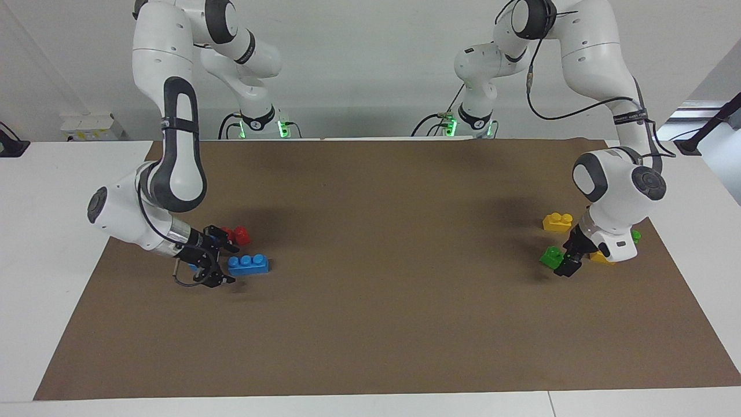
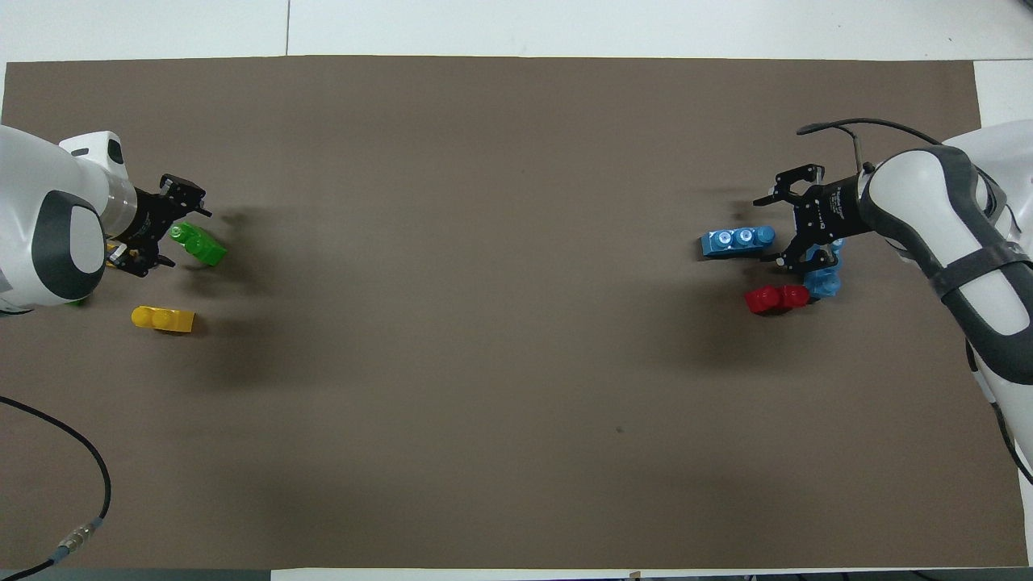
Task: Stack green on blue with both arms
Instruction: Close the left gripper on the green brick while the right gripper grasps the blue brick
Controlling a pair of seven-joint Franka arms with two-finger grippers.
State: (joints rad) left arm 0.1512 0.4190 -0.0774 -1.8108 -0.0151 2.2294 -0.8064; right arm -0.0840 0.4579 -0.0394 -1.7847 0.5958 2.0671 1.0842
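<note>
— At the right arm's end of the brown mat [image 1: 370, 324], what do you see?

— The right gripper [image 1: 230, 265] is low over the mat, its jaws spread wide and holding nothing. The blue brick [image 1: 249, 264] lies flat on the mat with its three studs up, one end just at the mouth of those jaws. I cannot tell whether a fingertip touches it.

— Anything else near it?

— A red brick [image 1: 237, 235] lies nearer to the robots than the blue brick. A second blue brick [image 2: 823, 282] is beside the red one, partly hidden under the gripper.

— And the middle of the mat?

— Only shadows.

— Then the left arm's end?

— The green brick [image 1: 551, 256] sits on the mat, well apart from the blue brick. The left gripper [image 1: 569, 263] is down at it, jaws wide open, gripping nothing; the brick's end lies about between the tips, but contact is not clear.

— Other bricks there?

— A yellow brick [image 1: 557, 222] lies nearer to the robots than the green brick. A second yellow brick [image 1: 599, 258] and a second green brick [image 1: 635, 236] are mostly hidden by the left arm's wrist.
</note>
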